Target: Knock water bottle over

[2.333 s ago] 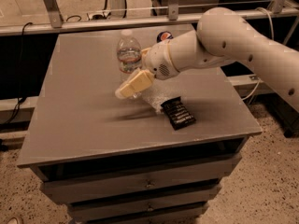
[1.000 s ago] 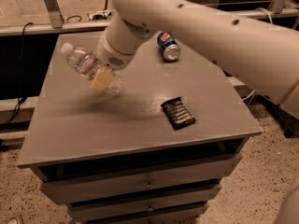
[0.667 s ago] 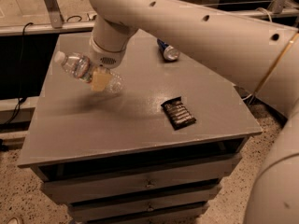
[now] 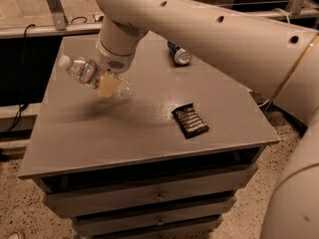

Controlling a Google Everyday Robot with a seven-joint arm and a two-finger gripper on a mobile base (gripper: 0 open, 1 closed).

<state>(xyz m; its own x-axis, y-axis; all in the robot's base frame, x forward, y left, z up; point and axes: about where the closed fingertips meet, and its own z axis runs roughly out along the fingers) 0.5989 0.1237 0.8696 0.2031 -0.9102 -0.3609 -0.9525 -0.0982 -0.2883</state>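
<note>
The water bottle [image 4: 81, 69] sits in the upper left of the frame, tipped steeply over: its white cap points toward the upper left and its clear base slants down to the right, near the middle-left of the desk [image 4: 124, 138]. Its coloured label band shows just right of the neck. The tool [image 4: 107, 85] is at the bottle's middle, its cream-coloured end lying across the clear body just right of the label. It hangs from the white wrist that drops down from the top of the frame. The tool is pinching the bottle, not only pressing against it. A soft shadow lies on the grey desk surface below the bottle. The thick white arm [image 4: 214, 29] sweeps from the upper middle across to the right edge. A blue soda can [image 4: 179, 54] lies on its side at the upper middle of the desk, well apart from the bottle. A flat black snack packet [image 4: 190, 121] lies right of centre, nearer the front edge. Drawers [image 4: 154, 195] line the desk's front at the bottom of the frame.
</note>
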